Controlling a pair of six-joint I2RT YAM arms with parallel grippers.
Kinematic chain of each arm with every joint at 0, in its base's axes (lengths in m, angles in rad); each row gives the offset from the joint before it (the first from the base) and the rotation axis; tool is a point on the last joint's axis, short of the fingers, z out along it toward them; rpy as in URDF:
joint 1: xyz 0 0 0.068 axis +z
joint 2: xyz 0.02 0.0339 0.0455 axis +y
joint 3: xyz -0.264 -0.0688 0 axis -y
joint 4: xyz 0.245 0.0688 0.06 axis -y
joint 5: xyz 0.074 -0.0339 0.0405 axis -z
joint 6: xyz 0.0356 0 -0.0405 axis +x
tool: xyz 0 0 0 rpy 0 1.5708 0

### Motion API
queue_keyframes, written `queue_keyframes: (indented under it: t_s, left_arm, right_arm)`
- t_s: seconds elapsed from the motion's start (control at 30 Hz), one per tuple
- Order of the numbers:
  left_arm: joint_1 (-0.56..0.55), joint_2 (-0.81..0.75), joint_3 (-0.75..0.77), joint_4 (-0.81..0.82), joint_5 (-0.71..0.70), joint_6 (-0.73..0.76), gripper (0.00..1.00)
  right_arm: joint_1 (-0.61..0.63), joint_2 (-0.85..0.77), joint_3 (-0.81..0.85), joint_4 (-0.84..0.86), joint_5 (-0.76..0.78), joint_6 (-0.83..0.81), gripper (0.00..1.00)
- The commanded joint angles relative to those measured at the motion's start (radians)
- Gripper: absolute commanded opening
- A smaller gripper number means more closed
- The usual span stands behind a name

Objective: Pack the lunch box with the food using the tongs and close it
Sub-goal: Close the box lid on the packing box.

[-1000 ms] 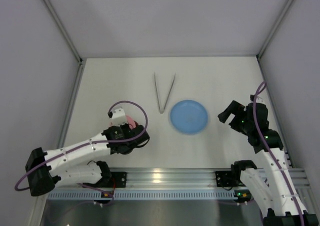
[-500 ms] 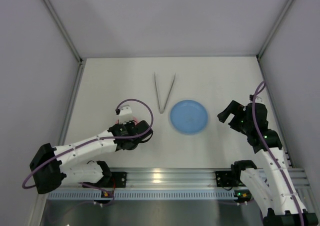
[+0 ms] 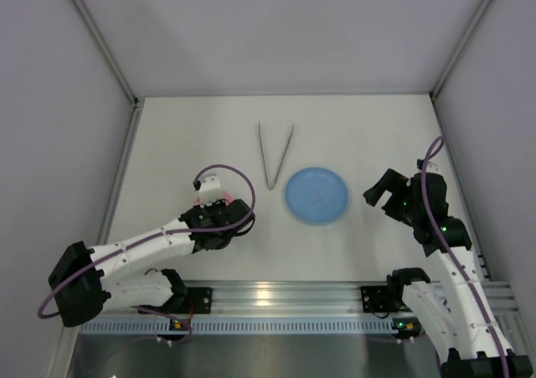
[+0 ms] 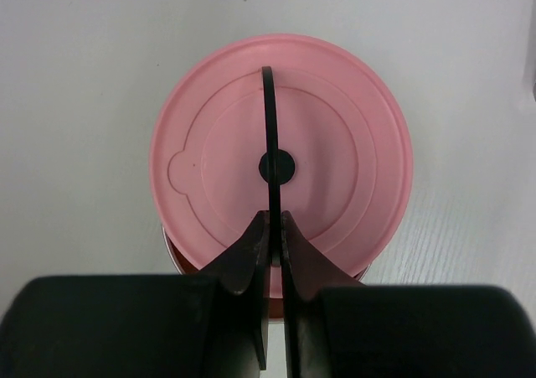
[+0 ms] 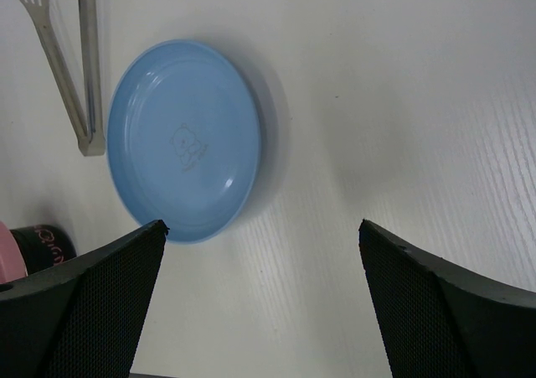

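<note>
Tongs [image 3: 270, 182] lie front-to-back, joint nearest arms; left claw [image 4: 272, 220] pinches lid strap [image 4: 268, 118], right claw [image 5: 260, 227] spread.

Your left pincer [image 4: 274, 217] is pinched tight, its arm stretched forward. Your right pincer [image 5: 260, 227] hangs wide open

Overhead and close wrist views; blue plate [image 3: 316, 196] only in overhead and right wrist views.
</note>
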Motion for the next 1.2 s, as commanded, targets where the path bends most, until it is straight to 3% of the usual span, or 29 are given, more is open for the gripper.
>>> queue_keyframes:
  t_s: [0.0,0.37,0.6,0.83,1.17]
  left_arm:
    - [0.004,-0.015,-0.053,0.018,0.163,-0.026,0.04]
    - [0.004,-0.098,-0.046,-0.061,0.244,-0.015,0.05]
    - [0.004,-0.121,-0.044,-0.133,0.226,-0.046,0.06]
    - [0.004,-0.13,-0.073,-0.149,0.226,-0.089,0.06]
    - [0.004,-0.291,-0.139,-0.106,0.243,-0.123,0.07]
  right_arm:
    - [-0.011,-0.01,-0.005,0.056,-0.007,-0.008,0.96]
    - [-0.013,-0.015,-0.009,0.06,-0.013,-0.002,0.96]
    - [-0.011,-0.013,-0.015,0.065,-0.017,-0.002,0.96]
    - [-0.011,-0.009,-0.023,0.073,-0.022,-0.002,0.96]
    - [-0.011,-0.004,-0.026,0.079,-0.024,-0.002,0.96]
